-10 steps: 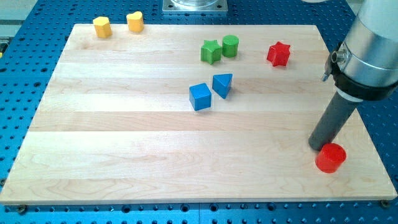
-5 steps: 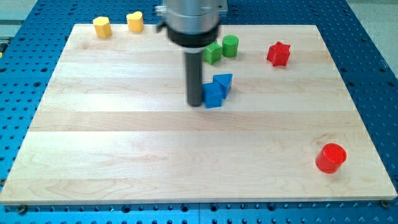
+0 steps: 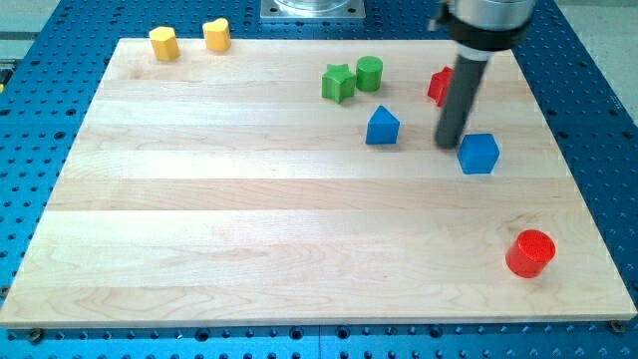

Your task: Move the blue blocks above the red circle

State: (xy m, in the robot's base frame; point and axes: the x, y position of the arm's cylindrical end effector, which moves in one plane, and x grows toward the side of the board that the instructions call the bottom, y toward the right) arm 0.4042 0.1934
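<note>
The blue cube sits at the view's right, well above the red circle, which is near the bottom right corner. The blue triangular block lies to the cube's left, near the board's middle top. My tip is just left of the blue cube, almost touching its upper left side, and to the right of the blue triangular block. The rod partly hides the red star.
A green star and a green cylinder stand at the top centre. Two yellow blocks sit at the top left. The wooden board ends close to the red circle on the right.
My tip has moved from left of the two blue blocks to between them. The blue cube has slid far right and the blue triangular block a little right and up; they are now apart.
</note>
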